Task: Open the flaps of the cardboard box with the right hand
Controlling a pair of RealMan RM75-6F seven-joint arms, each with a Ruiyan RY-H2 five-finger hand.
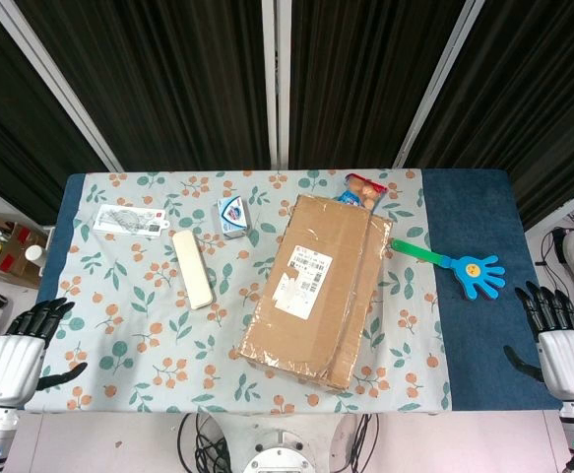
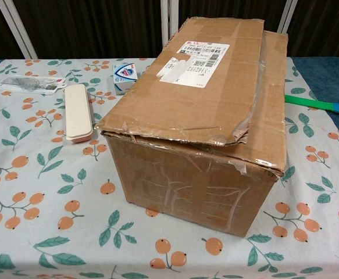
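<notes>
Cardboard box (image 1: 312, 292), one only, sits centre frame on the floral tablecloth (image 1: 129, 325) with both top flaps lying shut, the left flap overlapping the right. At the lower corners of the head view, the left hand (image 1: 23, 350) and right hand (image 1: 560, 345) hover off the table edges, fingers spread, holding and touching nothing. Farther up lie one cream case (image 1: 193, 268), one small blue-and-white carton (image 1: 232, 216), one clear packet (image 1: 128, 220), one blue hand-shaped clapper (image 1: 464, 268) and one snack bag (image 1: 362, 190) at the box's far corner.
</notes>
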